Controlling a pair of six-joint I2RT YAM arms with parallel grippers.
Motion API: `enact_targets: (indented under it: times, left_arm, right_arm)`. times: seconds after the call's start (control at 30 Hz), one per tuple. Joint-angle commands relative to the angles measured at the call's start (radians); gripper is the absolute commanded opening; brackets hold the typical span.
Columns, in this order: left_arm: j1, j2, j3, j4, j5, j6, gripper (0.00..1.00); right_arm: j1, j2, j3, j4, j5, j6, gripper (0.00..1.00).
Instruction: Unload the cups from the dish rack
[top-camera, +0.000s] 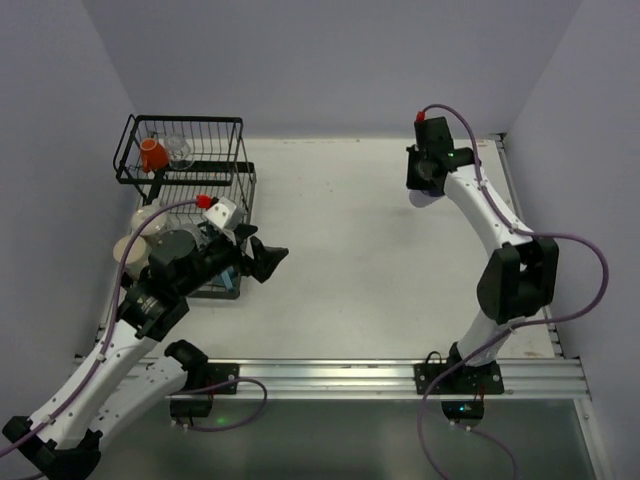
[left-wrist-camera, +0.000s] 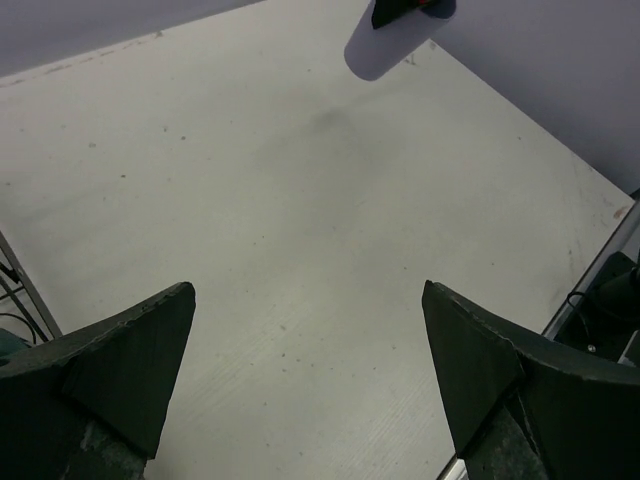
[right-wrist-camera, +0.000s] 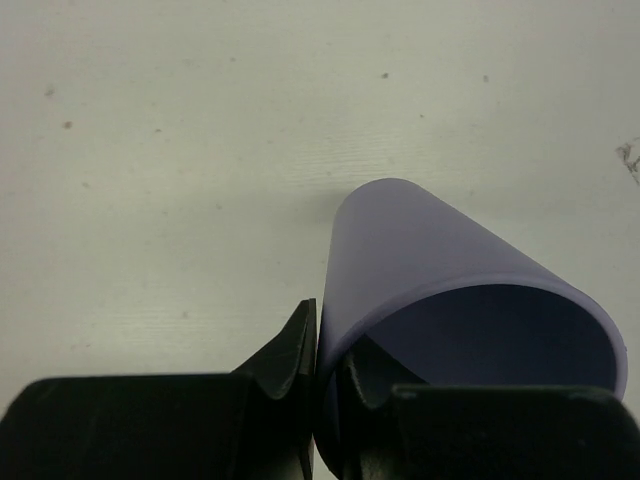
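Observation:
The black wire dish rack (top-camera: 215, 135) stands at the far left. Its tall basket holds a small orange cup (top-camera: 153, 154) and a clear glass (top-camera: 181, 150). Cream cups (top-camera: 143, 222) and something teal (top-camera: 231, 281) show on the lower tray, partly hidden by my left arm. My left gripper (top-camera: 268, 261) (left-wrist-camera: 310, 370) is open and empty over bare table just right of the rack. My right gripper (top-camera: 428, 172) (right-wrist-camera: 326, 335) is shut on the rim wall of a lavender tumbler (right-wrist-camera: 440, 260) (top-camera: 424, 197) (left-wrist-camera: 385, 45), one finger inside and one outside, at the far right above the table.
Grey walls close in the white table (top-camera: 360, 240) on the left, back and right. A metal rail (top-camera: 400, 375) with both arm bases runs along the near edge. My right arm's elbow (top-camera: 517, 277) stands over the table's right side.

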Motion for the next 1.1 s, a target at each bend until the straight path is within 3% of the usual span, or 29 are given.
enact_targets:
  times: [0.0,0.2,0.4,0.73,0.97,1.07]
  left_arm:
    - [-0.002,-0.028,-0.042,-0.016,-0.058,0.040,1.00]
    - [-0.002,-0.028,-0.040,-0.020,-0.027,0.051,1.00]
    - [-0.002,-0.028,-0.044,-0.022,-0.035,0.051,1.00]
    - [0.009,-0.014,-0.042,-0.024,-0.079,0.049,1.00]
    - [0.009,0.021,0.010,-0.027,-0.201,0.023,1.00]
    - [0.010,0.052,0.074,-0.034,-0.256,-0.015,1.00]
  right_arm:
    - [-0.042,0.124,0.108,-0.132,0.065,-0.099,0.00]
    - [-0.069,0.280,0.168,-0.172,0.036,-0.142,0.00]
    - [-0.069,0.320,0.158,-0.181,0.025,-0.142,0.03]
    - [-0.069,0.234,0.155,-0.156,0.017,-0.123,0.58]
    - [-0.066,0.081,0.126,-0.121,0.006,-0.102,0.85]
    - [-0.060,-0.021,0.082,-0.068,0.016,-0.079,0.92]
